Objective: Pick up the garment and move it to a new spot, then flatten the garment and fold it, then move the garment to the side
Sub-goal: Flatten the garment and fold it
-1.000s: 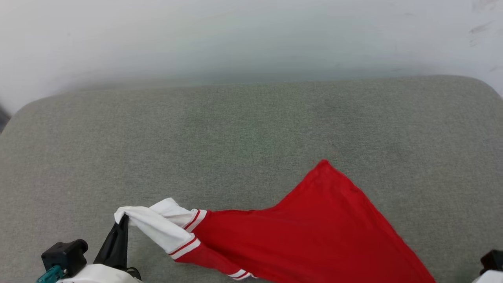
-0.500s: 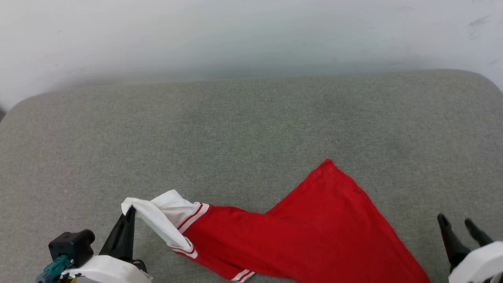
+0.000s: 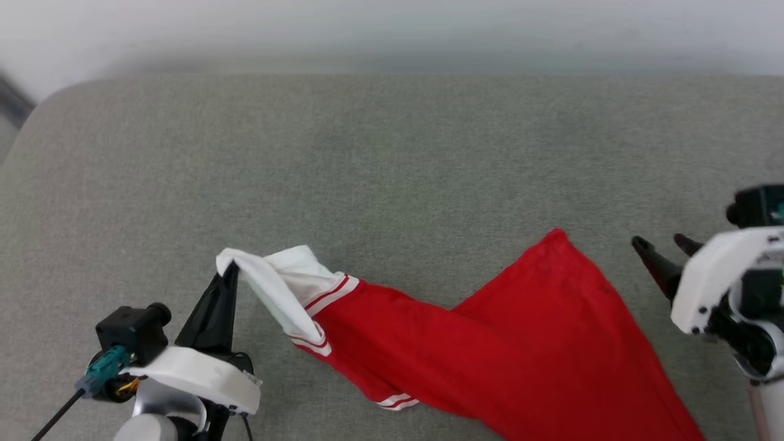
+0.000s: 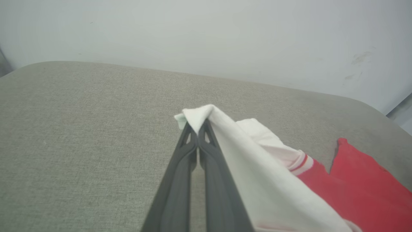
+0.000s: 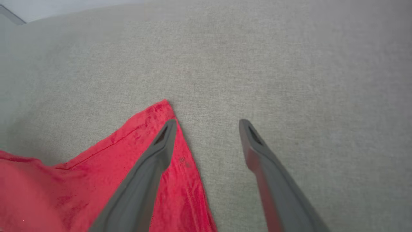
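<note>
We've got our left gripper (image 3: 231, 269) pinched tight on the garment (image 3: 490, 361) by its white sleeve (image 3: 275, 288), while our right gripper (image 3: 658, 240) hangs empty, fingers spread wide, near the red corner over the grey padded surface (image 3: 392, 153).

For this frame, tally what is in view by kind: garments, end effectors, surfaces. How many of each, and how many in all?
Garment: 1, red with white sleeves, striped trim.
End effectors: 2, left end effector shut on a white sleeve, right end effector open by the garment's red corner.
Grey cushioned surface: 1.
Total: 4.
</note>
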